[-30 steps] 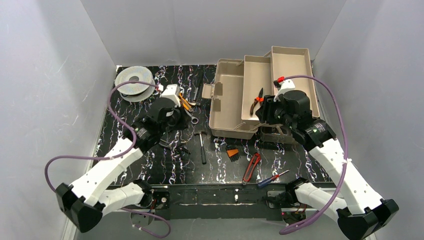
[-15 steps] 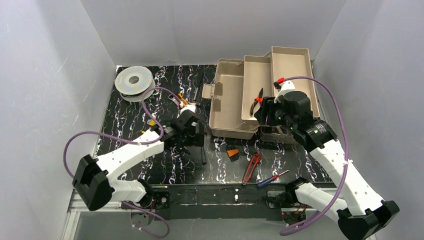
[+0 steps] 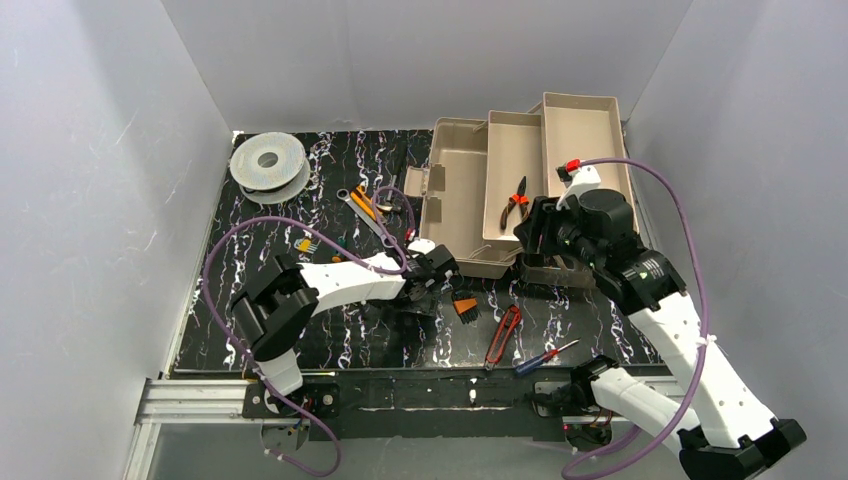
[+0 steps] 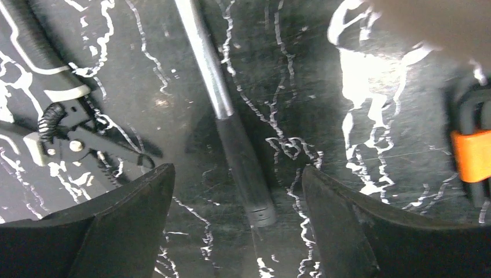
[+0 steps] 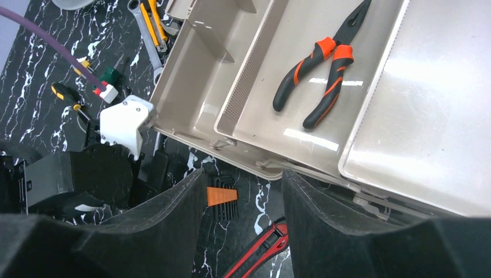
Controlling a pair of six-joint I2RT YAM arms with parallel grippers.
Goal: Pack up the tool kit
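1. The tool kit (image 3: 455, 215) sits at the back right of the bench (image 3: 330, 340). It is open, with its trays folded out in steps toward the right.
2. Orange-and-black pliers (image 5: 318, 63) lie in the middle tray.
3. The left end effector (image 4: 234, 174) is low over the bench, just in front of the kit's near left corner. Its fingers are spread wide and straddle a metal-shafted tool (image 4: 205, 63) with a black grip. There is a gap on each side and no contact is seen.
4. An orange hex-key holder (image 4: 472, 156) lies near the right finger. A black hand tool (image 4: 75, 133) lies by the left finger.
5. The right end effector (image 5: 240, 185) hovers above the kit's front edge. Its fingers are wide apart with nothing between them.
6. A red utility knife (image 3: 503, 335) and a screwdriver (image 3: 545, 357) lie nearer the arm bases.
7. A wire spool (image 3: 267, 160) stands at the back left corner, well apart from the kit.
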